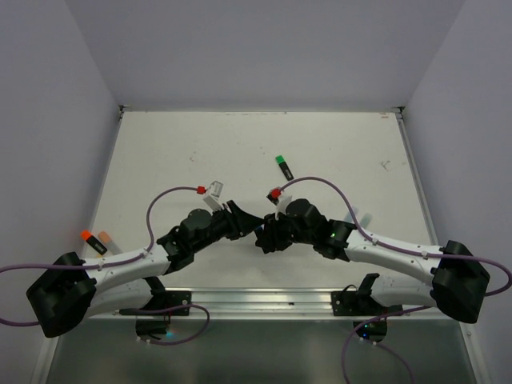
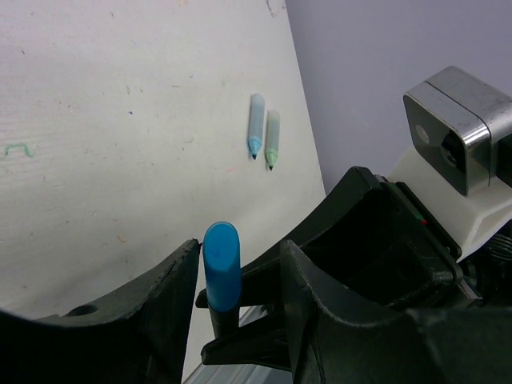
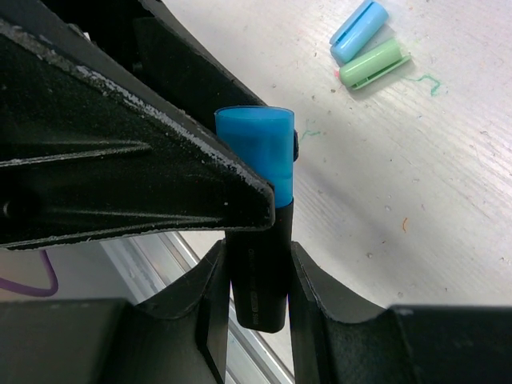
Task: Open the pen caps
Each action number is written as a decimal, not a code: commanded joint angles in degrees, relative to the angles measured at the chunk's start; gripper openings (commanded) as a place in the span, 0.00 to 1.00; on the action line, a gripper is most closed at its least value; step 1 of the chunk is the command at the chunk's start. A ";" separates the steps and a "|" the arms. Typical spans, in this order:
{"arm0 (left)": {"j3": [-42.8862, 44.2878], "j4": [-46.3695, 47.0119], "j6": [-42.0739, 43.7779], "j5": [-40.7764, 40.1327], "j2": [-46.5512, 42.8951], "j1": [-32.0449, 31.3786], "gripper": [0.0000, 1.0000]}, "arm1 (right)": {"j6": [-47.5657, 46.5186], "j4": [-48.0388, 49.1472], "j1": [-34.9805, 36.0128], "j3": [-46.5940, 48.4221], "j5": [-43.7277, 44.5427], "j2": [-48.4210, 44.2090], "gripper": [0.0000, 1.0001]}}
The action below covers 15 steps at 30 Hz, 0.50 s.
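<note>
A black marker [image 3: 260, 272] with a blue pen cap [image 3: 260, 152] stands between both grippers above the near middle of the table. My right gripper [image 3: 258, 252] is shut on the marker's black body, both fingers pressed against it. My left gripper [image 2: 240, 248] is open around the blue cap [image 2: 222, 264]: one finger touches the cap, and a gap shows between the cap and the other finger. In the top view the two grippers meet tip to tip, left gripper [image 1: 244, 224] against right gripper [image 1: 264, 234], and they hide the marker.
Two uncapped pastel markers [image 2: 256, 124] [image 2: 273, 138] lie near the right table edge. Loose light blue cap [image 3: 358, 30] and mint cap [image 3: 372, 64] lie side by side. A green-capped black marker [image 1: 283, 167] lies mid-table. An orange-capped marker [image 1: 94, 241] lies at the left edge.
</note>
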 commanded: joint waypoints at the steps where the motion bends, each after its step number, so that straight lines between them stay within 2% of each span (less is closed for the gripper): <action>1: 0.44 0.74 0.79 -2.51 -1.20 0.01 0.48 | 0.39 2.08 0.39 0.58 0.08 -0.55 0.00; 3: 0.62 0.47 0.97 -2.51 -1.38 0.01 0.47 | 0.31 2.08 0.48 0.67 0.26 -0.55 0.00; 8: 0.45 0.20 0.97 -2.60 -1.90 0.01 0.31 | 0.48 2.52 1.09 0.76 0.08 -0.03 0.00; 11: 0.18 0.55 0.79 -2.51 -1.90 0.01 0.17 | 0.66 2.52 1.27 0.49 0.43 0.33 0.00; 13: 0.01 1.17 0.70 -2.07 -1.55 0.01 0.00 | 0.83 2.52 1.18 0.49 0.61 0.50 0.00; 15: -0.08 1.61 0.71 -2.07 -1.38 0.01 0.00 | 1.01 2.52 1.36 0.49 0.70 0.59 0.00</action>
